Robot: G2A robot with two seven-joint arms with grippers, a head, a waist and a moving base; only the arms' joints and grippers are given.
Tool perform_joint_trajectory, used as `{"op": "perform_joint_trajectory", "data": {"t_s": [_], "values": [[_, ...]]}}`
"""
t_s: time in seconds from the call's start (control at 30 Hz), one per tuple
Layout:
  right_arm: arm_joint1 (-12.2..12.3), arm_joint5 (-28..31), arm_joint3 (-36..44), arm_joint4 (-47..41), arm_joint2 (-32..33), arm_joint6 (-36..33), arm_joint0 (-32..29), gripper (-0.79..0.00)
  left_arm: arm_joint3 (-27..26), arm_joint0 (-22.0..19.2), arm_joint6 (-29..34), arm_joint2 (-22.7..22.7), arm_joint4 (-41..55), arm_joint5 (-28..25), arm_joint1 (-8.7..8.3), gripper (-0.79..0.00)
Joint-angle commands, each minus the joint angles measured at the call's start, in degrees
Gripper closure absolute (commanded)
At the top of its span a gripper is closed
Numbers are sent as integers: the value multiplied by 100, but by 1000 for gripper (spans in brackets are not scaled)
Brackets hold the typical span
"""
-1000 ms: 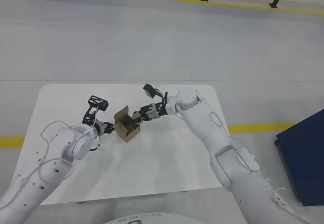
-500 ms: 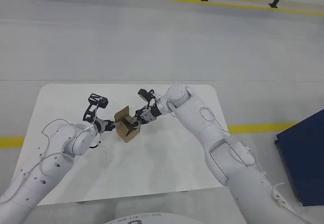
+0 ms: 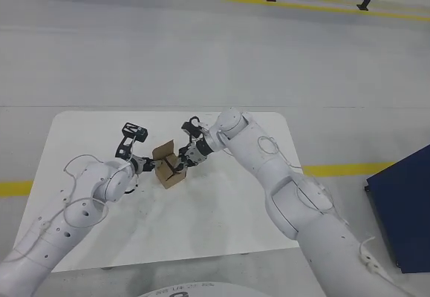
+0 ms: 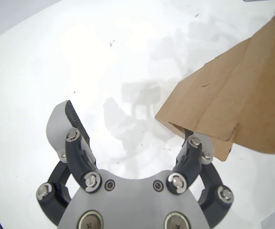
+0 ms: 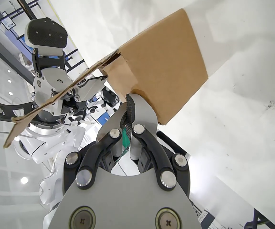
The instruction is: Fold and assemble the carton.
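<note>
**One carton, two pincers on it, mid-bench**

Count: 1 carton (image 3: 168, 169), 2 pincers, 1 bench (image 3: 222, 223).

Carton: brown cardboard, only partly formed. It is near the middle of the white bench, between the two arms. One long flap is unfolded and juts out towards the left arm. Cannot tell whether the base lies flat on the bench.

Right pincer (image 5: 128, 103): fingers are closed together on the carton's near edge, just beside a small tucked-in flap.

Left pincer (image 4: 130, 129): spread wide and gripping nothing. One finger (image 4: 68, 120) hangs free over bare bench. The other sits against the carton's lower corner, its tip hidden behind the cardboard wall.

Top view: the two pincers flank the carton on opposite sides, both close in.
</note>
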State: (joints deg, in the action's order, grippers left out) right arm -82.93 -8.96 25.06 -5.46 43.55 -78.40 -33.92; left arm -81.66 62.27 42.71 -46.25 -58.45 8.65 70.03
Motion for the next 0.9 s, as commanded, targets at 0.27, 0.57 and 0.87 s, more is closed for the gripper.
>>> {"op": "perform_joint_trajectory", "data": {"t_s": [0.27,0.57,0.87], "values": [[-185,-275,-364,79,-182,-108,163,0,71,-3,-35,-22,-114,27,65,-785],[-258,40,-543,-9,-157,-21,215,0,126,10,-1,-42,-198,-64,112,-785],[-197,763,-556,-203,41,195,184,0,-160,221,-179,-314,-93,-299,86,-785]]}}
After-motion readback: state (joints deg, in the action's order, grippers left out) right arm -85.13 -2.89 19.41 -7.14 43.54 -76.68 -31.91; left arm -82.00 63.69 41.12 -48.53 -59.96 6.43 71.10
